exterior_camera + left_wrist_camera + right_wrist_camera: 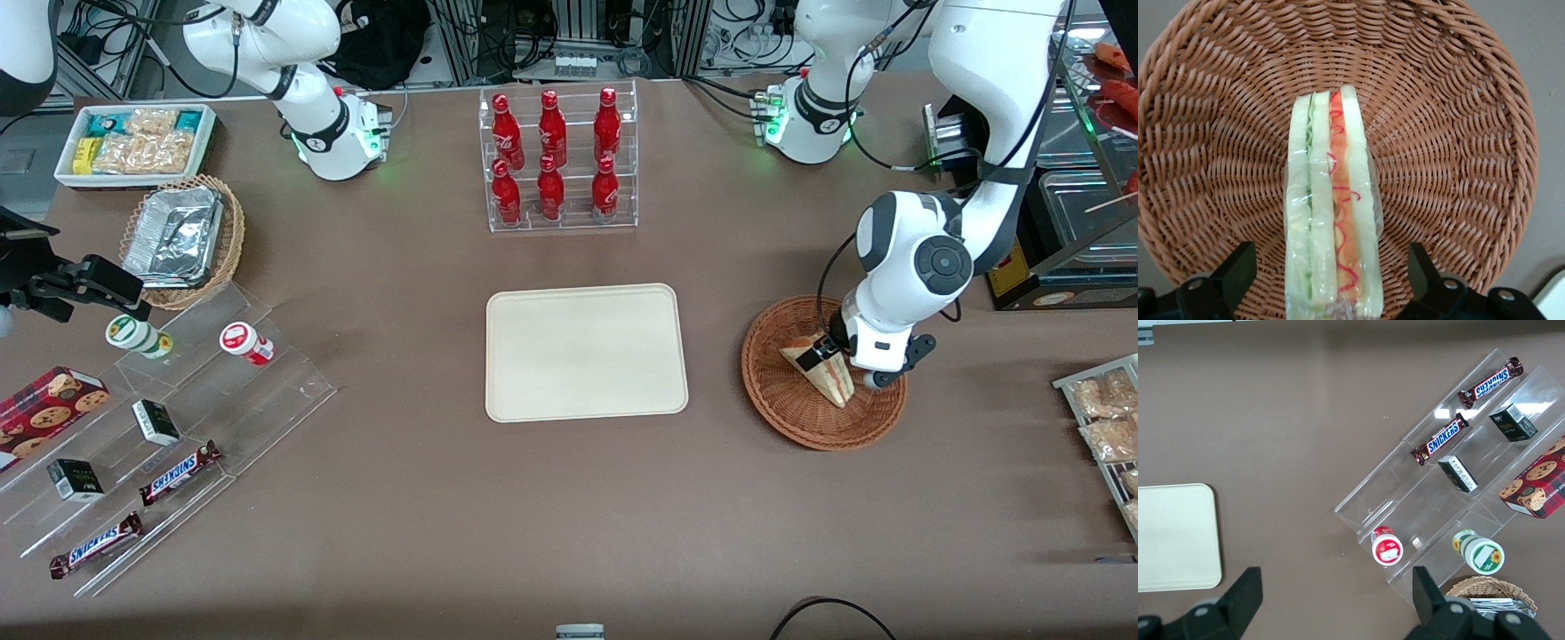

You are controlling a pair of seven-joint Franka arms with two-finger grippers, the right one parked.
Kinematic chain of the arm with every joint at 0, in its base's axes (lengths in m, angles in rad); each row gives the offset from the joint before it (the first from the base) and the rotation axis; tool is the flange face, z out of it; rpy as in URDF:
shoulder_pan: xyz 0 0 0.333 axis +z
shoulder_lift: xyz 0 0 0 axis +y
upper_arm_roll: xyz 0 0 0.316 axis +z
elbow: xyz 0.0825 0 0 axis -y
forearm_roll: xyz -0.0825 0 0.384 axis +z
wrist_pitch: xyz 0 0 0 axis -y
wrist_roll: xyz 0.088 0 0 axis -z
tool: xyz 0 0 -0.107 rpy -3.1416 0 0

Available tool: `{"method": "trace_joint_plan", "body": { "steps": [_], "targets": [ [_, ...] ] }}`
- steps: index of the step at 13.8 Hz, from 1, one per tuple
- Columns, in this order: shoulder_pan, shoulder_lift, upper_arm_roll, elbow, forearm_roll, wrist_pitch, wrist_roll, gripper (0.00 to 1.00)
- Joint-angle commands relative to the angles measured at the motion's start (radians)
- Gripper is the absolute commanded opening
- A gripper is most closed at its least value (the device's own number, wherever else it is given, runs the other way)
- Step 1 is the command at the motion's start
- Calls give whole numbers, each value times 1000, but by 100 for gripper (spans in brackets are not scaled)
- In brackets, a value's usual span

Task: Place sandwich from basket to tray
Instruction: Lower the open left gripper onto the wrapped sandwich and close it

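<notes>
Brown tabletop held the tray (587, 352), bare, well apart from the basket (782, 391). Inside the basket the sandwich (1331, 207) stood on edge, ungrasped. Low over it, the gripper (1331, 280) straddled it, fingers spread wide, touching nothing. Grasp, lift, transfer all remained.

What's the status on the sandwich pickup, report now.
Gripper open, above the reddish-brown wicker basket, fingers straddling the wrapped triangular sandwich. Sandwich not gripped. Cream rectangular tray bare, nothing between.
</notes>
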Motion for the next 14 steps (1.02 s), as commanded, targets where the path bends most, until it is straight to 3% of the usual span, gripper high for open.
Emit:
{"method": "trace_joint_plan", "body": {
  "steps": [1,2,4,8,14],
  "targets": [
    [0,14,-2,2,4,24,-9,86],
    [2,14,-2,0,4,24,-9,59],
    [5,6,-2,3,4,14,-2,16],
    [3,-21,-5,80,9,-92,14,13],
    [-35,-31,-40,457,7,-584,3,12]
  ]
}}
